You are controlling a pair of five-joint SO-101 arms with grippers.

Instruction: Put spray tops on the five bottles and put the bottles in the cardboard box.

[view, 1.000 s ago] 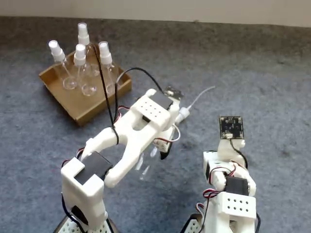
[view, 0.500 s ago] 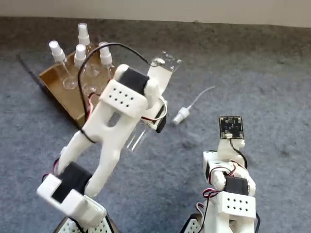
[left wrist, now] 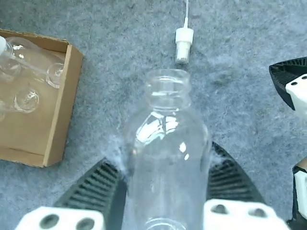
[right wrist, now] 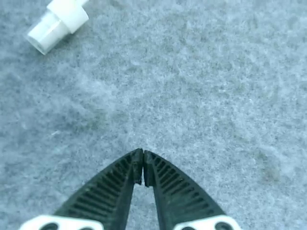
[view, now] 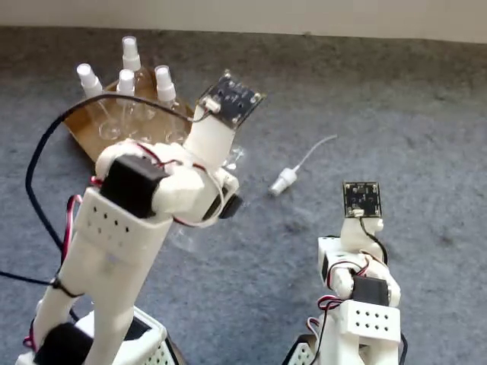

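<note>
A clear bottle (left wrist: 165,120) with no top on its open neck is gripped around the body by the left hand (left wrist: 163,160), one dark finger pressed to each side. Ahead of this hand, just past the bottle's mouth, a loose white spray top (left wrist: 183,44) with a thin tube is laid on the grey worktop (right wrist: 216,72). It is apart from the bottle and untouched by either hand.

The cardboard box (left wrist: 62,105) is set near the left hand, on the side away from the right arm. Four capped bottles (view: 125,84) are stood upright inside it – all clear, with white tops.

The right hand (right wrist: 143,165) is closed on nothing, fingertips together above the worktop. The spray top is seen ahead of it, well apart.
</note>
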